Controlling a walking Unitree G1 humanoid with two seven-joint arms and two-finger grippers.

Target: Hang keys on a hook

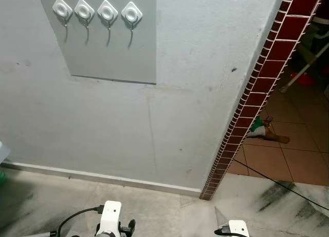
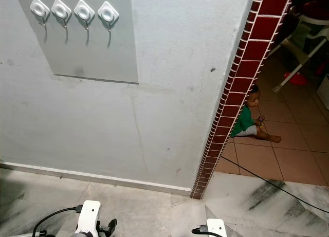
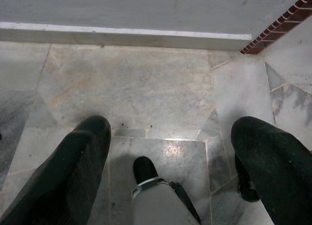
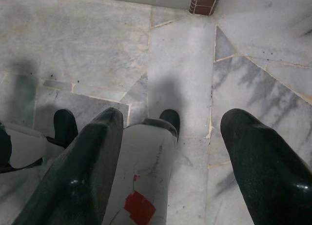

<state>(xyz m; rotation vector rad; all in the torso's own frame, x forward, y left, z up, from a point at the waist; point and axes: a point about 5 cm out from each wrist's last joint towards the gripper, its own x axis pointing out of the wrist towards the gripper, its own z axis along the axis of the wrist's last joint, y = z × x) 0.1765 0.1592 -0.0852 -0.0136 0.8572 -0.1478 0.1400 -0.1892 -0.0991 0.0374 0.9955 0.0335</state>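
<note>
Both of my grippers hang low and empty. Left gripper (image 3: 170,152) has its two black fingers (image 3: 68,176) spread wide, pointing down at the marble floor (image 3: 146,83); between them I see my own leg and foot below. Right gripper (image 4: 168,161) is likewise wide apart, its fingers (image 4: 263,166) over grey-veined tiles, with my leg, marked by a red patch, under it. From my head I see only the white tops of the two arms at the lower edge, left arm (image 1: 110,216) with a black cable looping off it, right arm (image 1: 237,228) beside it.

Ahead is a pale grey wall (image 1: 180,93). High on it, to my left, a grey panel (image 1: 113,52) carries four white hooks (image 1: 96,12) in a row, each a rounded diamond plate with a thin metal hook beneath. All four hang bare. Keys I cannot make out anywhere, neither in my fingers nor on the floor.

To my right the wall ends in an edge of dark red tiles (image 1: 257,93). Past it, on a brown tiled floor, a small person in green (image 2: 245,119) sits, and a black cable (image 2: 267,180) runs across the floor. White chair legs (image 2: 303,57) stand farther back.
</note>
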